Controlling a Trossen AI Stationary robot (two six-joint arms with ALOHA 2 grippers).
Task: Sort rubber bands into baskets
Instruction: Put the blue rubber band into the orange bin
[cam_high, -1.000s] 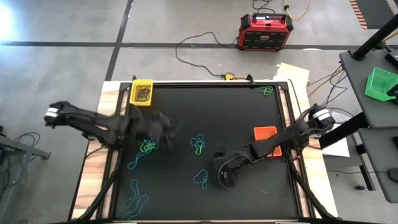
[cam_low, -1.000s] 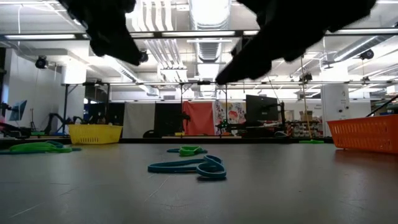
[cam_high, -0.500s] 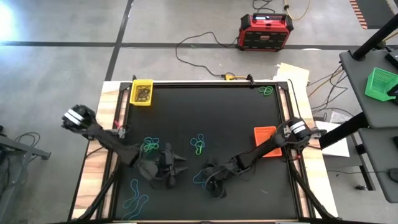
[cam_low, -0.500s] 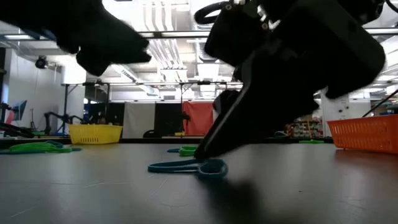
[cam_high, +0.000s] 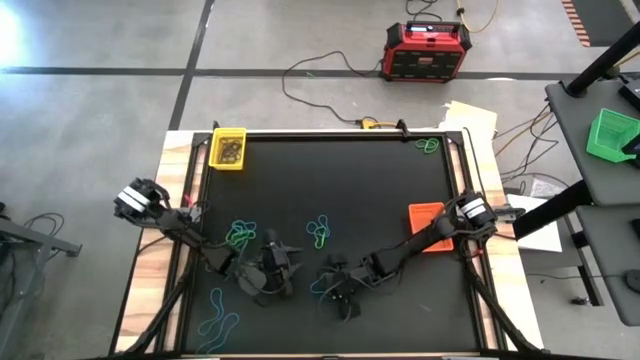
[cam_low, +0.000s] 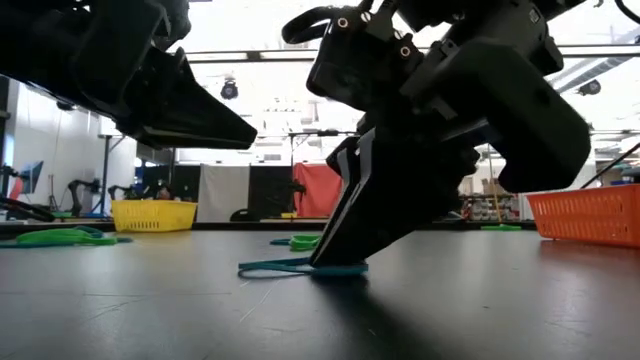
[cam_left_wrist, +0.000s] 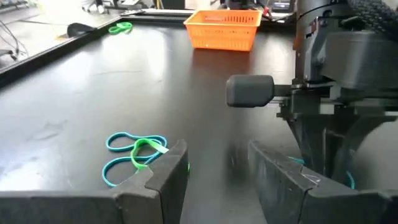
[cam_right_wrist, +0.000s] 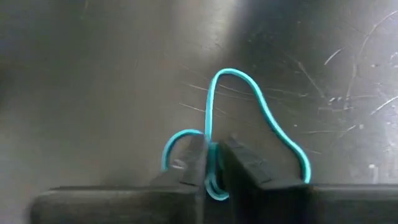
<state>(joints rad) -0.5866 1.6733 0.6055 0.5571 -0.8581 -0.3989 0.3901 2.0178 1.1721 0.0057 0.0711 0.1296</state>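
— See that? The right gripper (cam_right_wrist: 213, 163) has come down onto the black table (cam_high: 380, 180) and nipped its fingers together on a teal rubber band (cam_right_wrist: 261, 115).

— So it's caught one. And the left gripper (cam_left_wrist: 217, 180)?

— Waiting just beside, fingers apart, holding nothing. Next is probably a lift toward the orange basket (cam_high: 427, 216), nearby on the right.
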